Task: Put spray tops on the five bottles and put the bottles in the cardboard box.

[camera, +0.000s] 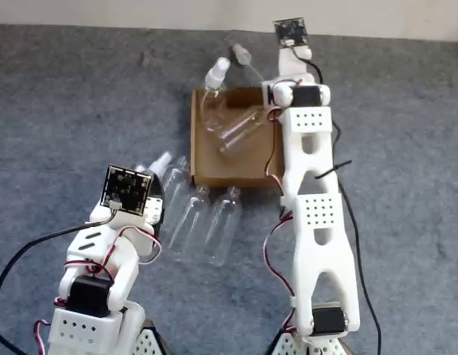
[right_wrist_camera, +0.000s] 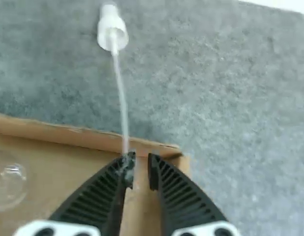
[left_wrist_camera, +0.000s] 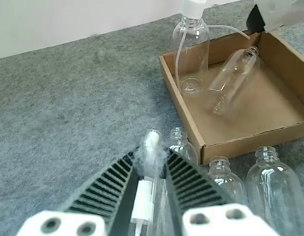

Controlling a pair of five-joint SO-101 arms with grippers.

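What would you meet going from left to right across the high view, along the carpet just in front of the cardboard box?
Left arm → spray top → bottle without a top → second bottle without a top → third bottle without a top → right arm.

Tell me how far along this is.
Done: one capped bottle sits in the cardboard box. In hand: left gripper holds nothing; a spray top lies beyond it. Left: the uncapped bottle in the box and three bottles outside need tops; a second top lies beyond the box at the right gripper.
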